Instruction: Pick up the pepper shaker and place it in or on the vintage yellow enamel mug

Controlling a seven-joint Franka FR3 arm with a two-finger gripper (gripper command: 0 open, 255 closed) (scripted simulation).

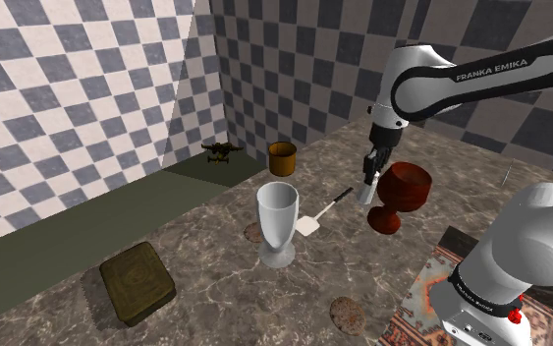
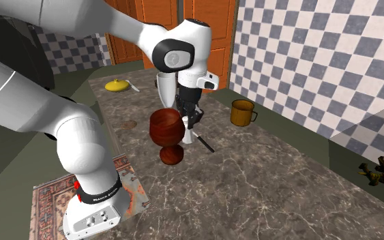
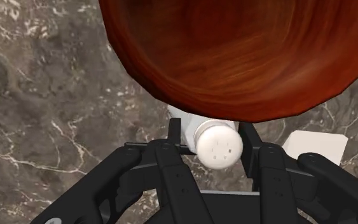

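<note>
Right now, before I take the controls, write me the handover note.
Pincer: shut on the white pepper shaker, close beside the red-brown goblet.
Yellow mug: upright on the marble counter, apart from the pincer.
Done: shaker grasped.
Left: carry it to the mug, set it in or on it.

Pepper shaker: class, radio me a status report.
Gripper shut on the white pepper shaker. Yellow mug stands apart, untouched. Red-brown goblet close beside the gripper, out of the path.
</note>
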